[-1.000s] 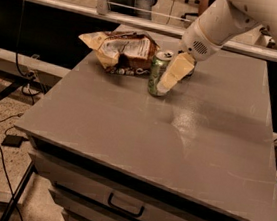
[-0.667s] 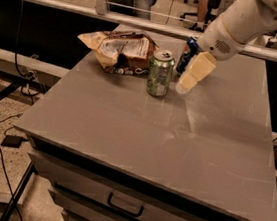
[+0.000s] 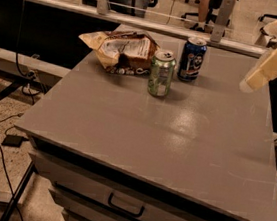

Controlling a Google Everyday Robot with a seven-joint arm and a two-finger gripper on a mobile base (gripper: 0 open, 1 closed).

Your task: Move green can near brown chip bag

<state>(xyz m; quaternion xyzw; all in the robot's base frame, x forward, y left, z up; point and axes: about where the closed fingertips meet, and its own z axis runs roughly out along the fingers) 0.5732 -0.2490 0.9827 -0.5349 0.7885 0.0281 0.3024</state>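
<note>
**Green can upright beside the chip bag, gripper off to the right**

The green can (image 3: 161, 73) stands upright on the gray table (image 3: 175, 137), toward the far side, its silver top facing up. The brown chip bag (image 3: 123, 50) lies crumpled just to the can's left and a little behind it. Whether the two touch cannot be told. A dark blue can (image 3: 192, 59) stands upright just behind and to the right of the green can, near it but apart.

The gripper (image 3: 256, 76) hangs above the table's far right edge, well apart from both cans and tilted down to the left. It holds nothing, and it is open. A drawer handle (image 3: 125, 206) shows on the table's front.
</note>
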